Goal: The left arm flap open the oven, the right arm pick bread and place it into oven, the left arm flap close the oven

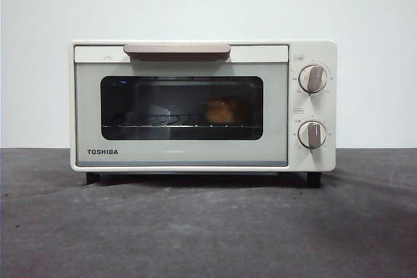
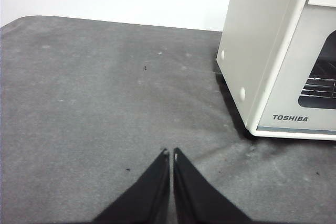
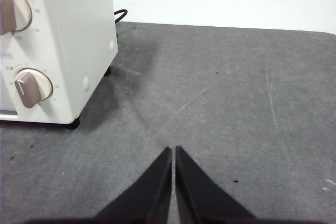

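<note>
Already done: bread inside, door shut

Nearest, the left gripper (image 2: 169, 153) and the right gripper (image 3: 174, 150) hang low over the grey table (image 1: 208, 226), each clenched on nothing, one at each side of the TOSHIBA toaster oven (image 1: 182, 154). Farther back, its door is closed, and the bread (image 1: 220, 111) lies on the wire rack (image 1: 150, 124) behind the glass. To my judgement, no step is left.

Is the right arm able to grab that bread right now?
Probably not. The bread sits inside the oven behind its closed door, and the right end effector waits shut beside the oven.
</note>
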